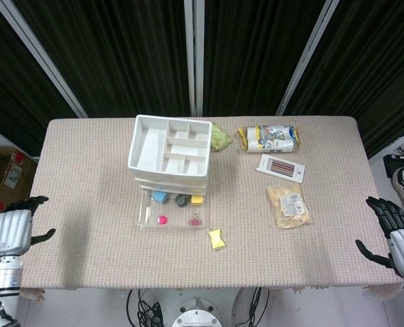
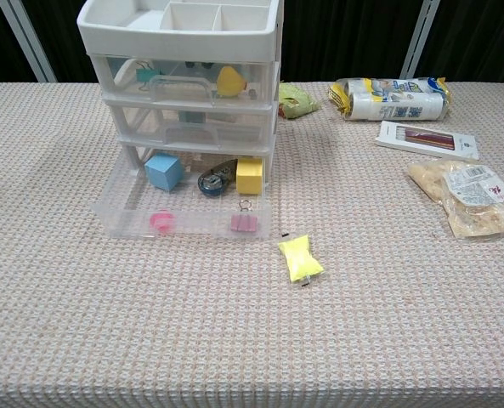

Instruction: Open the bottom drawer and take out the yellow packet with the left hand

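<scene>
Right hand [image 1: 392, 235] cut by lower right frame edge in head view; left hand [image 1: 12, 230] near lower left edge, forearm cut off. Neither appears in chest view. Organizer [image 2: 184, 51] top cropped there. Middle drawer [image 2: 192, 125] contents blurred behind plastic.
</scene>
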You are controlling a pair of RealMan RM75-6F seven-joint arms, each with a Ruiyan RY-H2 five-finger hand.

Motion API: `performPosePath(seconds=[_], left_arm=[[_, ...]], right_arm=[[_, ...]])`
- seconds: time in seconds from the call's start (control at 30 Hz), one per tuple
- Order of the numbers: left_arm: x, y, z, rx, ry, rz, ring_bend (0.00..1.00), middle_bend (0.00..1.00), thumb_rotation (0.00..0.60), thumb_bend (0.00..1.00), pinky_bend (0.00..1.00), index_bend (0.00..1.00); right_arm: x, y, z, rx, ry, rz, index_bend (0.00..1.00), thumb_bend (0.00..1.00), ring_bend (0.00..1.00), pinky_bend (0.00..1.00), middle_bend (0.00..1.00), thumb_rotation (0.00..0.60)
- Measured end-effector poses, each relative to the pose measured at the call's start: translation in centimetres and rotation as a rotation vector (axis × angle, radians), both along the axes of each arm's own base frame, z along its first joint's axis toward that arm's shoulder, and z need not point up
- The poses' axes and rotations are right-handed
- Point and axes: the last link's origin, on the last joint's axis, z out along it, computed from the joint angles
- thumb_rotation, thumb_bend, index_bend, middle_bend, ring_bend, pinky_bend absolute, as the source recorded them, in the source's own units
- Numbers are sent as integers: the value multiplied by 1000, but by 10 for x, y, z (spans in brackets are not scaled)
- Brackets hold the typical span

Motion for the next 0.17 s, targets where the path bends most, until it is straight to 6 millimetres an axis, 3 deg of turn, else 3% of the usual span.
performPosePath(seconds=[0.17], left_arm=[[-14, -31, 13, 42, 35, 1, 275, 288, 600, 0, 284, 263]], right_arm=[[3, -2, -4, 10, 7, 6, 0, 216, 0, 10, 63, 600]])
